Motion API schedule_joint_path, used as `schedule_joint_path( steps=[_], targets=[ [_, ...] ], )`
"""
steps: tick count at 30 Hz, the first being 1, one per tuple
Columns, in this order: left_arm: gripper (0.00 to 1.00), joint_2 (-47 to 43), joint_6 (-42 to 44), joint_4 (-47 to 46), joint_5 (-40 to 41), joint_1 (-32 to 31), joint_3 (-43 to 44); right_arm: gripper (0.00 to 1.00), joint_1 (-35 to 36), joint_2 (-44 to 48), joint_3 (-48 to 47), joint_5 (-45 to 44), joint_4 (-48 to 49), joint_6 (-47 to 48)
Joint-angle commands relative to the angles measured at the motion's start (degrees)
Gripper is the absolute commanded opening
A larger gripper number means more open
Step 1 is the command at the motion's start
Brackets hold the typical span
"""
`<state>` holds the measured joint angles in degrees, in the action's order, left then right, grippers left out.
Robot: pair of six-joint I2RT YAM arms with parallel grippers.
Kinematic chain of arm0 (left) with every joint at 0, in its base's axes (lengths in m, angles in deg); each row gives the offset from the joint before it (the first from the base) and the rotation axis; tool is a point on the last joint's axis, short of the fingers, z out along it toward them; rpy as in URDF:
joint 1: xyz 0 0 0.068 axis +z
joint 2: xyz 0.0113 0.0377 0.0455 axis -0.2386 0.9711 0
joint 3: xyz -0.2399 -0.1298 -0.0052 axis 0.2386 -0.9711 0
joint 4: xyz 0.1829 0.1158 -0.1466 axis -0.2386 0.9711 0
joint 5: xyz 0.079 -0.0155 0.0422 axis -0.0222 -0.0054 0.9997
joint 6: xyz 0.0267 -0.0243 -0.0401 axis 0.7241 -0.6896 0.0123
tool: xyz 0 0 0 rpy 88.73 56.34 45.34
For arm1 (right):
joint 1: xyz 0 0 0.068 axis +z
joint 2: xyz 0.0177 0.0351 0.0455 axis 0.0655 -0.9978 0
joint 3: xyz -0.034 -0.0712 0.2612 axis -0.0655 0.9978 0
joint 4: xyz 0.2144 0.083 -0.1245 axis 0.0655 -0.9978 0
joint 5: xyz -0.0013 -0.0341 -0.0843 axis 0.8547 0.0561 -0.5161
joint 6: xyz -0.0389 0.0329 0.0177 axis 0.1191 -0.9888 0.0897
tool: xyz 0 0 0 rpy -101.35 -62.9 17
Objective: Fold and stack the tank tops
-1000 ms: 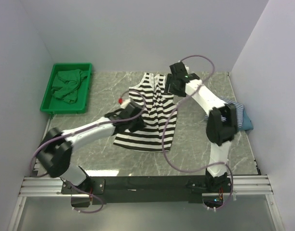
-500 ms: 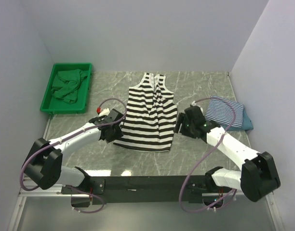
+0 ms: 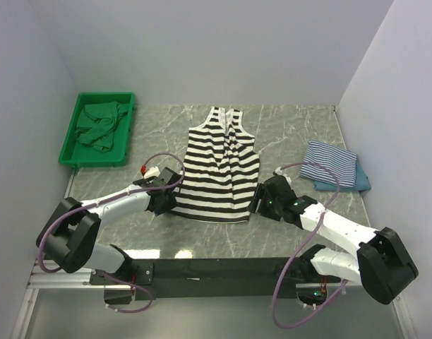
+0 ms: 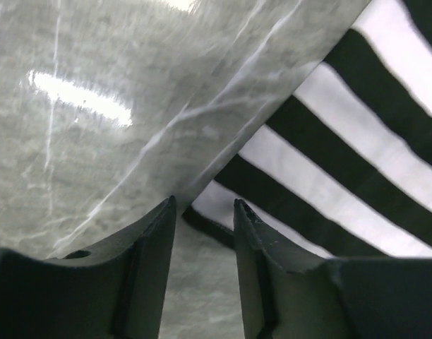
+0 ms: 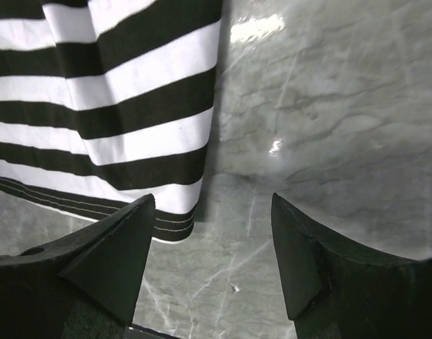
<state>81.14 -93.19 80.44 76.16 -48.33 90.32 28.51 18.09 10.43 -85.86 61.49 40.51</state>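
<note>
The wide-striped black-and-white tank top (image 3: 219, 169) is laid flat, a hem corner framed by the half-parted left gripper (image 4: 203, 206), seemingly ungripped, and by the wide-parted, empty right gripper (image 5: 212, 201).

Left gripper (image 3: 164, 200), right gripper (image 3: 259, 201) flank striped top (image 3: 219, 166)

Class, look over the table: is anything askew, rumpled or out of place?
The wide-striped tank top lies spread at the centre, with a rumpled crease running down its middle. In the green tray, far left, a green cloth lies crumpled.
</note>
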Motion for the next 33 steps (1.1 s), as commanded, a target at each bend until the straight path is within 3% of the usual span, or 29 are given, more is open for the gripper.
schedule_joint_path(
  steps=[1,5,8,9,11,12,13,14,21,24,26,27,29,33],
  targets=[
    [0.43,2.3,-0.3,-4.9,0.0,0.2,-1.0,0.73,2.4,-2.0,0.5,-2.2,5.5,-3.7],
    [0.27,3.5,0.0,-5.8,0.7,0.2,-0.6,0.69,2.4,-5.3,1.4,-2.5,8.1,-5.3],
    [0.12,3.0,1.0,-5.8,1.4,0.2,0.5,0.59,2.4,-8.6,0.9,-1.9,11.1,-5.7],
    [0.03,2.7,1.4,-5.7,1.6,0.2,0.9,0.47,2.4,-10.8,0.2,-2.2,11.2,-5.6],
    [0.01,1.5,2.6,-4.9,2.0,0.2,2.8,0.32,2.4,-13.2,-2.4,-2.3,10.6,-4.8],
    [0.01,0.9,3.3,-4.5,1.9,0.1,3.6,0.12,2.3,-14.9,-3.4,-3.4,9.8,-4.5],
    [0.0,0.2,3.9,-4.1,1.6,0.1,4.5,0.02,1.9,-15.2,-4.7,-4.4,6.7,-3.3],
    [0.01,-1.8,4.9,-3.6,1.0,-0.2,6.3,0.0,1.4,-15.1,-6.6,-5.7,4.8,-2.7],
    [0.01,-11.8,6.8,-2.7,-2.4,-3.8,13.0,0.0,-4.3,-2.2,-17.8,-14.5,-15.8,7.7],
    [0.0,-13.6,6.3,-3.0,-2.5,-3.3,14.0,0.03,-3.5,-5.6,-26.0,-15.9,-25.7,13.3],
    [0.01,-13.4,6.3,-2.3,-1.7,-2.5,14.2,0.11,-0.4,-9.0,-29.5,-18.6,-29.4,14.3],
    [0.0,-13.2,6.2,-2.2,-2.0,-1.2,14.0,0.25,0.7,-11.5,-29.6,-18.9,-29.2,14.1],
    [0.01,-13.0,5.9,-2.4,-3.4,0.2,12.5,0.41,2.3,-13.7,-28.7,-17.6,-27.3,13.3],
    [0.0,-14.8,4.0,-0.1,-0.8,2.1,9.8,0.53,3.1,-12.7,-25.5,-17.3,-24.1,9.5]
  ],
)
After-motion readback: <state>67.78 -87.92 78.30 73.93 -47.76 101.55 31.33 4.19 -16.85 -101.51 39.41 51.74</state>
